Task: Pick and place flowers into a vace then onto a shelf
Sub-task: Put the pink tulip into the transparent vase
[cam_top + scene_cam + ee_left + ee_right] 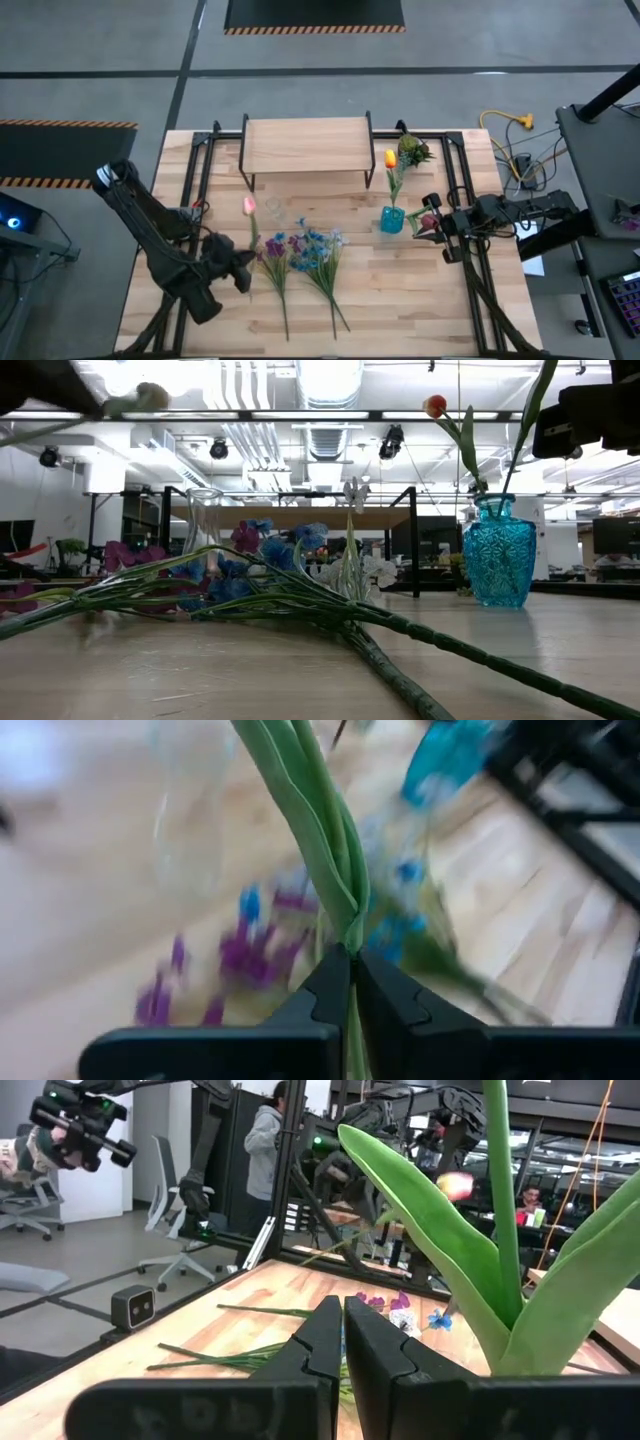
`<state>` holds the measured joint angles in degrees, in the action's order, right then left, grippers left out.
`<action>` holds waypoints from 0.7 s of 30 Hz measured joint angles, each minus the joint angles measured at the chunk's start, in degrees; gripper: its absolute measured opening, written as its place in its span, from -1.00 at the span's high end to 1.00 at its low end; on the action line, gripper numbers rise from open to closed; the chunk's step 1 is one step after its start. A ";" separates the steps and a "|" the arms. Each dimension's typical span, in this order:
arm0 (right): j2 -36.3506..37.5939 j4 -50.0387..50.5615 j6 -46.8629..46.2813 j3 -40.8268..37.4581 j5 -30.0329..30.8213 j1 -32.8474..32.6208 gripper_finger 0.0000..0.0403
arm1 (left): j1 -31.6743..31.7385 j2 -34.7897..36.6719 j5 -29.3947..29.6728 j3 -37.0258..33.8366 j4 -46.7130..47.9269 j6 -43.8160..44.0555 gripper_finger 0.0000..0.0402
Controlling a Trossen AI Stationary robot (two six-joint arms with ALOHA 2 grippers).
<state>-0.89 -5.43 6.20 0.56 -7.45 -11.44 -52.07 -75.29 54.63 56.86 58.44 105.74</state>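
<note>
My left gripper (250, 262) is above the table's left part, shut on a pink flower (250, 206) held over the other flowers. Purple (272, 250), blue (315, 245) and white (336, 238) flowers lie flat on the table. A blue vase (392, 220) holds an orange tulip (390, 158) and a second stem (525, 430) that leans toward my right gripper (425, 226). That gripper is shut on nothing, just right of the vase. The shelf (307, 145) stands at the far middle. My left gripper pinches the pink flower's green stem (347, 925), where long leaves wrap it, between its two fingertips (330, 975). The stem also runs back between the fingers. The flower is lifted clear of the table and slants upward, with its bloom (150, 397) high above the lying flowers.
A clear glass vase (272, 212) stands between the shelf and the lying flowers. A short green spiky sprig (412, 150) sits by the shelf's right end. Black frame rails (465, 190) run along both sides of the table. Bare wood lies near the front right.
</note>
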 joint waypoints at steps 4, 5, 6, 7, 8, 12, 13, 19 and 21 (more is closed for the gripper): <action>0.00 -0.36 0.00 0.00 -0.01 -0.01 0.96 | 0.61 2.37 8.28 0.02 -0.37 -6.78 1.00; 0.00 -0.67 0.00 0.00 -0.01 -0.02 0.96 | 0.91 2.92 9.89 0.02 -0.38 -8.77 1.00; 0.00 -1.01 -0.07 0.00 -0.01 -0.02 0.96 | 1.20 3.50 11.38 0.02 -0.41 -10.73 1.00; 0.00 -1.26 -0.17 0.00 0.01 0.00 0.96 | 1.69 4.10 12.72 0.02 -0.39 -12.84 1.00; 0.00 -1.40 -0.17 0.00 -0.01 -0.01 0.96 | 2.37 4.63 14.05 0.02 -0.42 -14.98 1.00; 0.00 -1.51 -0.17 0.00 -0.01 -0.01 0.96 | 6.14 6.55 16.35 0.04 -0.96 -22.39 1.00; 0.00 -1.69 -0.17 0.00 -0.01 0.00 0.96 | 7.27 6.98 16.40 0.04 -1.51 -24.52 1.00; 0.00 -2.12 -0.20 0.00 -0.01 0.00 0.96 | 14.38 9.06 15.47 0.04 -11.25 -44.53 1.00; 0.00 -2.24 -0.20 0.00 0.00 -0.02 0.96 | 16.46 10.05 14.37 0.04 -16.34 -53.08 1.00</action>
<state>-0.89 -7.67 6.00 0.56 -7.45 -11.46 -35.61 -65.24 68.99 56.90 42.10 52.65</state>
